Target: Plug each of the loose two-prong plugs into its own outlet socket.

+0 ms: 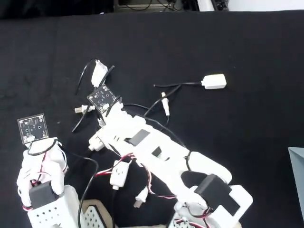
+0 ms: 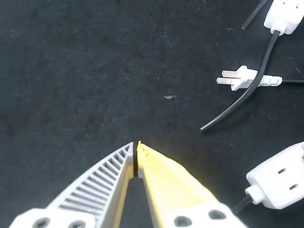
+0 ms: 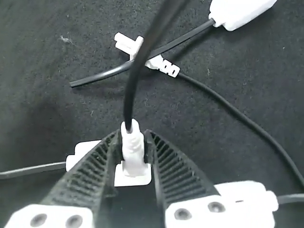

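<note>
My right gripper (image 3: 132, 135) is shut on a white two-prong plug (image 3: 131, 164), whose black cord rises straight toward the camera. In the high view this gripper (image 1: 108, 124) lies left of centre, beside a white outlet socket (image 1: 95, 142). The held plug's prongs are hidden. A loose plug (image 3: 135, 47) lies just beyond the fingertips, with another socket (image 3: 240, 12) farther off. My left gripper (image 2: 137, 148) is shut on nothing over bare black cloth. The same loose plug (image 2: 240, 78) and a socket (image 2: 280, 178) with two slots lie off to its side.
More white sockets (image 1: 213, 81) (image 1: 118, 173) and loose plugs (image 1: 165, 103) (image 1: 140, 197) lie scattered on the black table (image 1: 237, 47), joined by black cords. Square circuit boards (image 1: 33, 128) sit on both arms. The table's right half holds little.
</note>
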